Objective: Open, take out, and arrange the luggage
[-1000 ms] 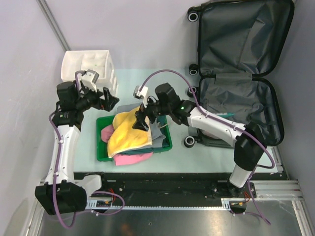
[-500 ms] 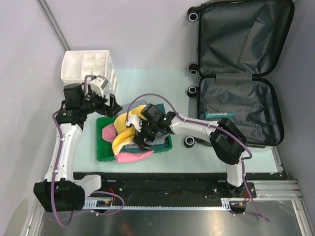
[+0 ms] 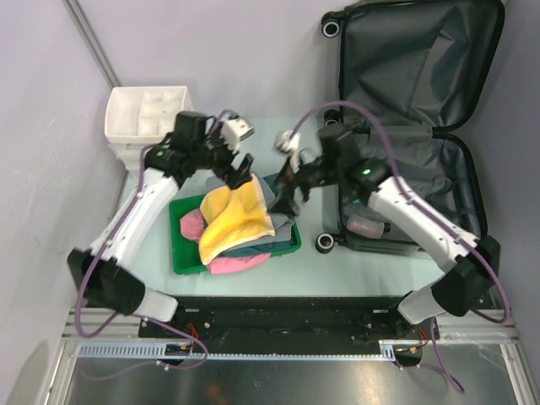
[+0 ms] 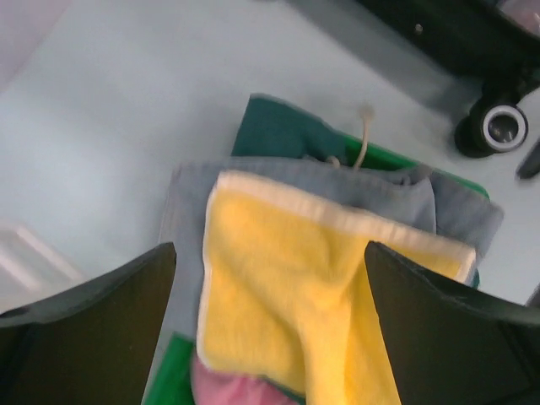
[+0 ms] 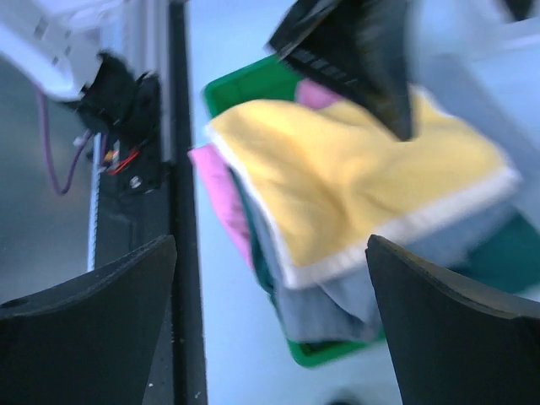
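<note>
The luggage lies open at the right, its lid spread to the far side and showing dark grey lining. One of its wheels shows in the left wrist view. My left gripper is open and empty above the far edge of a yellow towel; in the left wrist view the towel lies between the gripper's spread fingers. My right gripper is open and empty between the tray and the luggage. In its own view the right gripper hangs above the towel.
A green tray holds the towel on top of grey, teal and pink cloths. A white drawer box stands at the far left. A pale bottle lies in the luggage's near half.
My left arm swung right from beside the drawer box to above the tray's far edge. My right arm drew back from the cloth pile toward the luggage. The yellow towel now lies flatter.
</note>
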Controlling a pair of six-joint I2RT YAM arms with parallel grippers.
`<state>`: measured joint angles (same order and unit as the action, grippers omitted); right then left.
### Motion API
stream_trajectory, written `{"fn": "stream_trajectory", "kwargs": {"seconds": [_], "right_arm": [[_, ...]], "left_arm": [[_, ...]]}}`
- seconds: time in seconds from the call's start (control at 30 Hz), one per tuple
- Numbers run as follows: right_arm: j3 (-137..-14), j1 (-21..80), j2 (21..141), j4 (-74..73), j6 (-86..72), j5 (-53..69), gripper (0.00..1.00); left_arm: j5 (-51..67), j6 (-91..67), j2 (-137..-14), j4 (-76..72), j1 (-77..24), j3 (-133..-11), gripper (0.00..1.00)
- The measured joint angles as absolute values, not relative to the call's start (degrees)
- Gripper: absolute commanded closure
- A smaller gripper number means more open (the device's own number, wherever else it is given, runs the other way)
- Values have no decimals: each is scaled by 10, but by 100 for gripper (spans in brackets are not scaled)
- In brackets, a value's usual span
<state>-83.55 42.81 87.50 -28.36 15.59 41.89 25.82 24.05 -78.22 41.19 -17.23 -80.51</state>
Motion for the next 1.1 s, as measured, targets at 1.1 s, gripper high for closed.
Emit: {"fn": "stream_trajectory", "kwargs": {"seconds": [1.1], "right_arm": [[-678,-152,711,-328,21,573,0]], "left_arm": [[143,435,-1051,353,-357,-761,1]]}}
